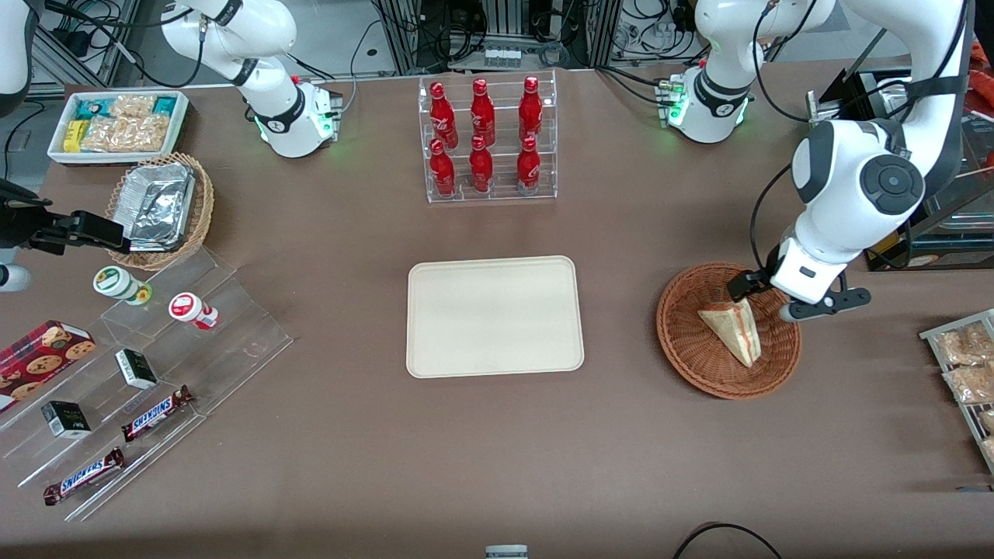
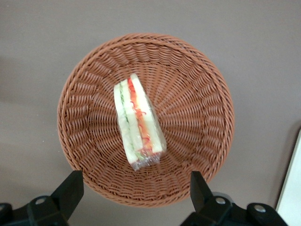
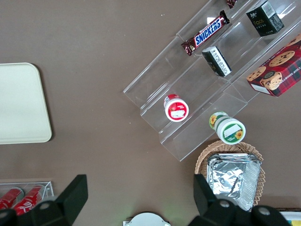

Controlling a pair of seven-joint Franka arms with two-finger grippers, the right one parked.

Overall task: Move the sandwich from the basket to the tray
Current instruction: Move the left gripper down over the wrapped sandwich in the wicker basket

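1. The gripper is held above the reddish-brown wicker basket, fingers spread wide and empty; the wrapped sandwich lies directly below it, on the basket floor.
2. The step in hand is judged to be the descent: the fingers are best lowered astride the wedge's flat bread faces, not its filling edge, and closed gently so the wrap is not crushed.
3. The cream tray, bare, lies toward the parked arm's end from the gripper.
4. Counted: one sandwich, two baskets, one tray, six red bottles in a clear rack.
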